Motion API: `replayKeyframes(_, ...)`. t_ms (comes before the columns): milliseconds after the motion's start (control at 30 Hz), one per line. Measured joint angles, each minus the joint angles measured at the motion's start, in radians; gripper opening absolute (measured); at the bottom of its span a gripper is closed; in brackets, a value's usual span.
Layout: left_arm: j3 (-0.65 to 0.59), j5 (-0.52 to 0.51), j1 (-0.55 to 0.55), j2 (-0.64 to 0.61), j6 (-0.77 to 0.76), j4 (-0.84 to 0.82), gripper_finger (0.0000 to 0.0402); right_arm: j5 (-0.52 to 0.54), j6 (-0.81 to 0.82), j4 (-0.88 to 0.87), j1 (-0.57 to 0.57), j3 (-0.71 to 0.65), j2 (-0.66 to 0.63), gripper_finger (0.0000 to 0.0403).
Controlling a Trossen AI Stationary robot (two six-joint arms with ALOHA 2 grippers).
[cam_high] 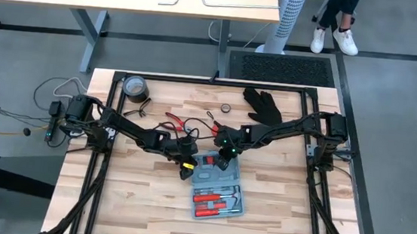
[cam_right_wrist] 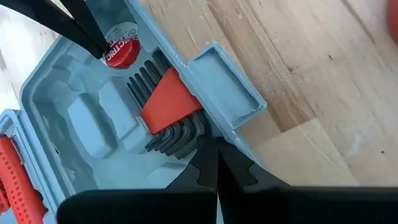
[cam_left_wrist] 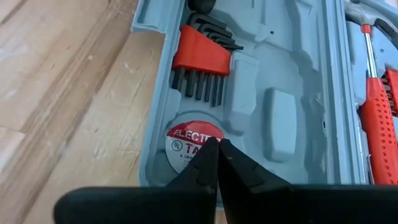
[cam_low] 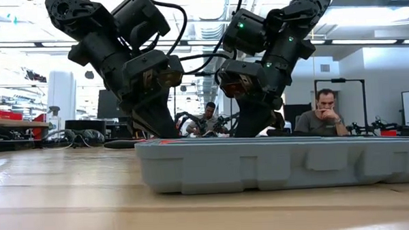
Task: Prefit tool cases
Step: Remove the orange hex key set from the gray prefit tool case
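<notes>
Blue-grey tool case (cam_high: pixel 216 187) lies open mid-surface (cam_high: pixel 132 209); the left gripper (cam_left_wrist: pixel 217 144), jaws together, touches the tape roll (cam_left_wrist: pixel 186 144) inside, while the right gripper (cam_right_wrist: pixel 215 149), jaws together, meets the hex keys (cam_right_wrist: pixel 171 124).

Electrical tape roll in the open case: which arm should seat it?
Probably left. The left gripper, fingers shut, hovers right over the electrical tape roll in the tool case. The right gripper, also shut, is by the hex key set, at the case's far edge.
</notes>
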Motion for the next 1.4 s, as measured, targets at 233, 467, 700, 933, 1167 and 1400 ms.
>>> replayKeyframes(233,-0.001,-0.022,0.0,0.001,-0.007,0.003,0.0,-0.029,-0.009,0.033,-0.003,0.0,0.019,0.0)
replayKeyframes(467,-0.002,-0.026,0.001,0.001,-0.021,0.002,0.0,-0.033,-0.006,0.004,-0.002,0.011,0.059,0.0)
replayKeyframes(700,-0.003,-0.019,0.001,0.037,-0.045,0.047,0.0,-0.132,0.023,0.1,-0.012,0.006,0.065,0.0)
replayKeyframes(933,0.0,0.014,0.0,0.088,-0.075,0.091,0.0,-0.221,0.034,0.18,-0.012,0.004,0.071,0.0)
replayKeyframes(1167,0.0,-0.008,0.003,0.1,-0.083,0.118,0.0,-0.33,0.037,0.269,-0.009,0.003,0.073,0.0)
replayKeyframes(1400,0.0,-0.016,0.007,0.096,-0.062,0.115,0.0,-0.298,0.043,0.201,-0.015,0.004,0.039,0.0)
